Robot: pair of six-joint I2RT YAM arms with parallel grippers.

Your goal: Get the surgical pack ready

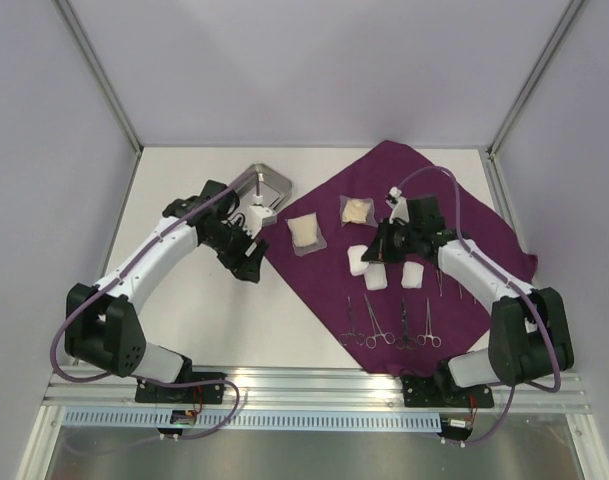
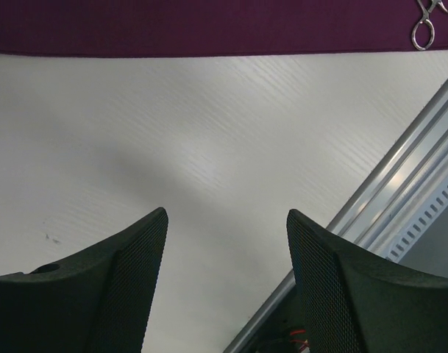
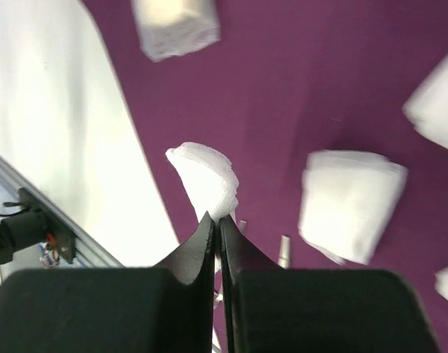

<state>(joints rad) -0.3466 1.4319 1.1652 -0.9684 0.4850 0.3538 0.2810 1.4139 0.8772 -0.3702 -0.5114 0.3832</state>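
Note:
The dark purple cloth (image 1: 424, 215) lies spread on the right half of the table. The steel tray (image 1: 267, 187) stands off its far left corner. Several white gauze pads lie on the cloth, such as one (image 1: 306, 233) and one (image 1: 414, 275). Four steel clamps (image 1: 389, 326) lie in a row near the front edge. My right gripper (image 1: 376, 250) is shut on the corner of a gauze pad (image 3: 205, 176) and holds it just above the cloth (image 3: 282, 88). My left gripper (image 2: 227, 220) is open and empty over the bare table, left of the cloth (image 2: 209, 26).
An aluminium rail (image 1: 314, 385) runs along the table's front edge and shows in the left wrist view (image 2: 400, 184). Grey walls with metal posts (image 1: 99, 70) enclose the back and sides. Other pads (image 3: 349, 202) and clamp tips (image 3: 284, 250) lie close to the right gripper.

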